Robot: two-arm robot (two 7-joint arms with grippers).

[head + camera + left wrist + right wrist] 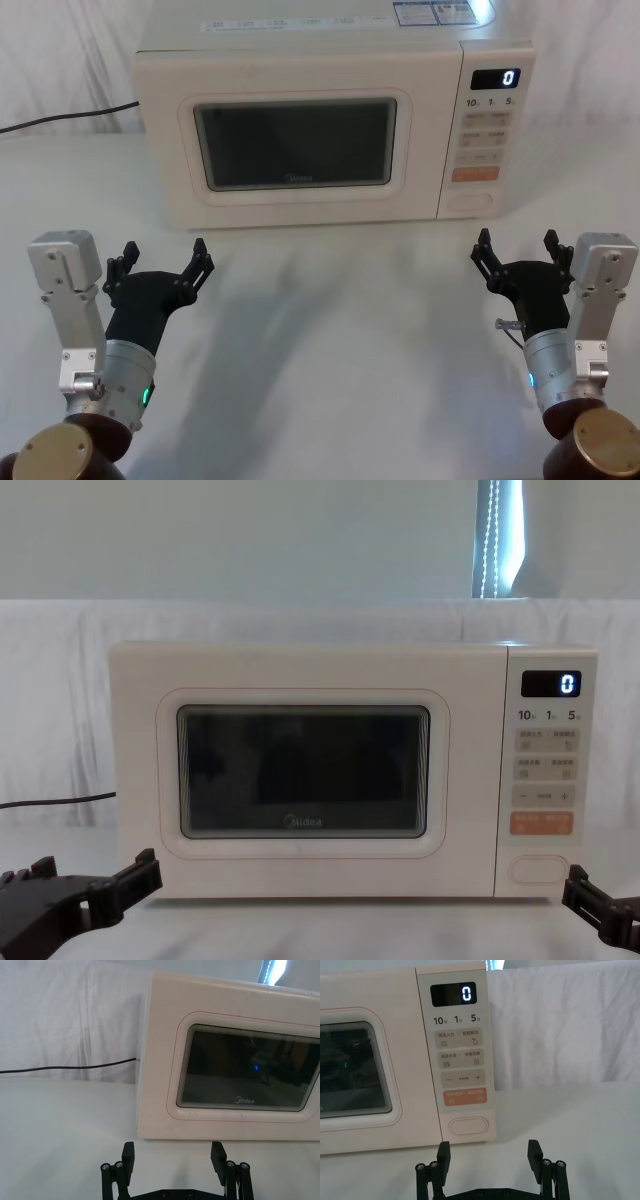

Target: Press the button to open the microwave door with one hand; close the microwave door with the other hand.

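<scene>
Table (330, 330) spreads white across the lower two thirds of the head view, bare between the arms. Microwave (335, 125) sits at top centre of that view, its door (295, 145) shut flush and covering most of the front. The panel (487, 125) runs down the right side, display reading 0. The button (470, 202) lies at the panel's foot, under the orange key (475, 174). The right wrist view shows the button (469, 1125) and the key print close up. The left wrist view shows the door's (235, 1065) left edge, the Midea logo and a black cord (65, 1066) trailing off the casing. Open tabletop lies in front of the door and on both sides. Left gripper (163, 261) hovers at lower left, fingers spread wide, holding nothing, well short of the door. Right gripper (518, 250) hovers at lower right, likewise wide and empty, pointing toward the panel, clear of the button.
</scene>
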